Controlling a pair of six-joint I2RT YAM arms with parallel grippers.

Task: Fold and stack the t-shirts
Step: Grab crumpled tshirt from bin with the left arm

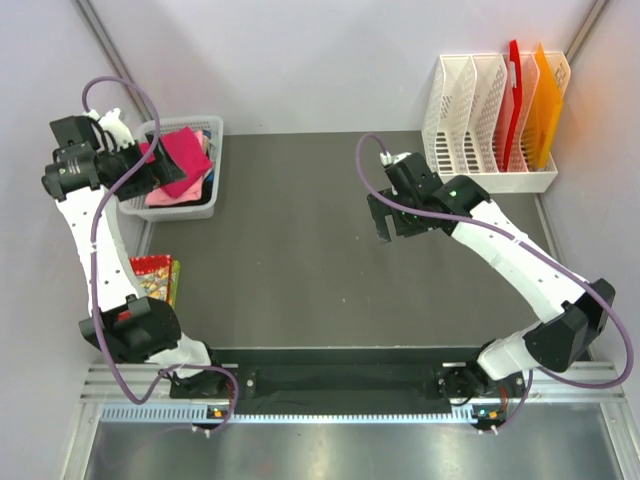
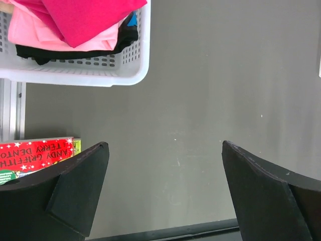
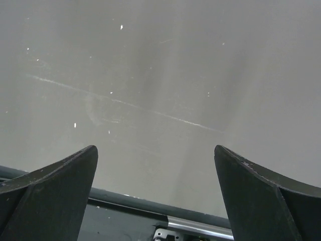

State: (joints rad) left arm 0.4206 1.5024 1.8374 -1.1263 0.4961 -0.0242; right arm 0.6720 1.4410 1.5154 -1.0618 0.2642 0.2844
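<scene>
The only readable lettering stood on a red book [image 2: 35,153] that lay on the counter [image 2: 210,100] near the white basket [image 2: 100,70]. Its cover carried black capitals, upside down in the left wrist view: "ANDY GRIFFITH" and "TERRY DENTO", both names cut off by the picture's edge.

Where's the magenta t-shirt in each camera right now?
Top external: magenta t-shirt upper left, topmost in the white basket.
Left wrist: top-left corner, in that basket.
Right wrist: not in view.
Shared landmark: the white basket, in the top and left wrist views.
</scene>
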